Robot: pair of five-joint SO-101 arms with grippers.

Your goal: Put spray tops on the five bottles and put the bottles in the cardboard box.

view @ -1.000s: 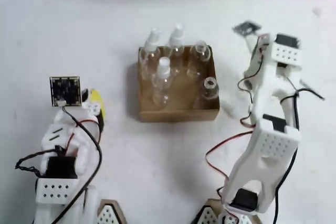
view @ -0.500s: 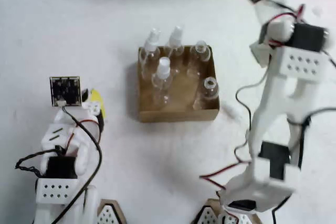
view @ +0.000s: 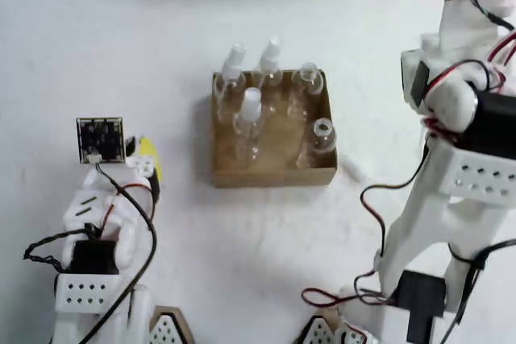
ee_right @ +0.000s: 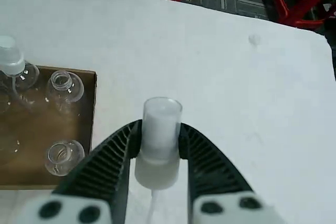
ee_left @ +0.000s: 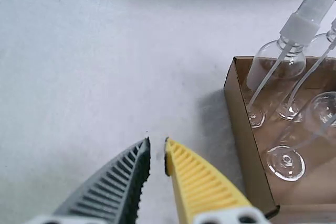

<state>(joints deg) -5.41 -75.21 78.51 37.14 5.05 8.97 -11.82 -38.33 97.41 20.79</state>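
Spray top (ee_right: 157, 150): pinched between the jaws of the right gripper (ee_right: 158, 129), held over the table (ee_right: 236, 103) beside the cardboard box (view: 274, 176).
Handling: judged light, stiff, smooth plastic; apt to twist; dip tube (ee_right: 152, 205) thin, easily bent.
Hold: across the cylindrical body, tube left free.
Uncapped bottles (view: 322, 130): two, upright in the box.
Left gripper (ee_left: 157, 148): jaws almost pressed together, empty.

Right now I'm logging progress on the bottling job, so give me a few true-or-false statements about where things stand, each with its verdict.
1. All five bottles stand inside the cardboard box. True.
2. Every bottle wears a spray top. False: three do, and two open bottles have bare necks.
3. The right gripper is shut on a spray top. True.
4. The left gripper holds a bottle. False: it holds nothing and sits over the table beside the box.
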